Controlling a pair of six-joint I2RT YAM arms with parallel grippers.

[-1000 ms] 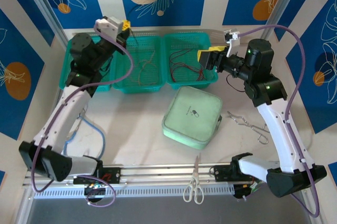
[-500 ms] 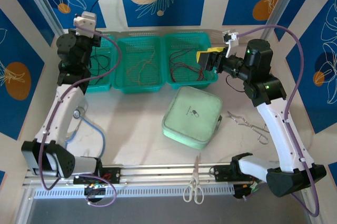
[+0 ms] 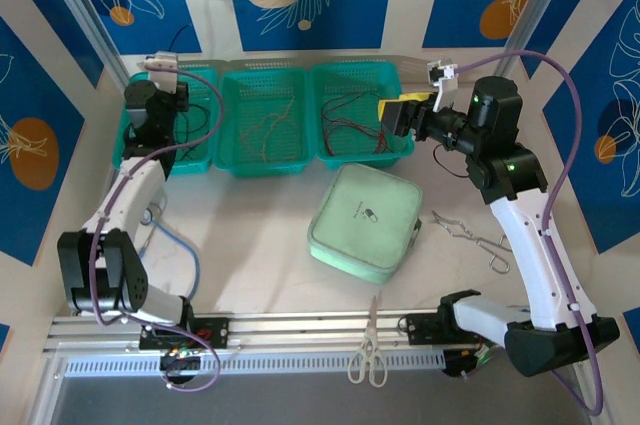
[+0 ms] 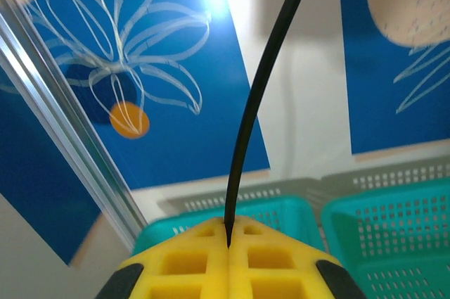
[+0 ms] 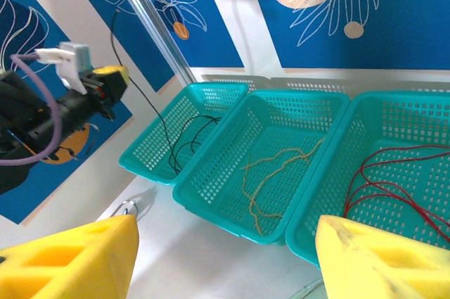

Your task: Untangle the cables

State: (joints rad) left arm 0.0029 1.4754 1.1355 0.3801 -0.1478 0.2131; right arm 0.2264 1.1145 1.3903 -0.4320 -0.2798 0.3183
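Observation:
My left gripper (image 4: 228, 243) is shut on a thin black cable (image 4: 260, 88) that rises from between its yellow pads. In the top view the left gripper (image 3: 172, 85) hangs above the left teal basket (image 3: 190, 167). The black cable (image 5: 186, 137) trails down into that basket (image 5: 148, 169) and coils there. A tan-yellow cable (image 5: 274, 172) lies in the middle basket (image 3: 265, 171). Dark red cables (image 5: 387, 179) lie in the right basket (image 3: 365, 160). My right gripper (image 3: 385, 113) stands open over the right basket, and the right gripper (image 5: 225, 243) has nothing between its fingers.
In front of the baskets lies a mint-green pouch (image 3: 362, 220). Metal forceps (image 3: 475, 235) are to its right and scissors (image 3: 367, 355) at the near rail. A stethoscope with a light-blue tube (image 3: 182, 245) lies beside the left arm.
My left arm has swung left from the middle basket to over the left basket, carrying the black cable, which now hangs into that basket. The right arm has barely moved.

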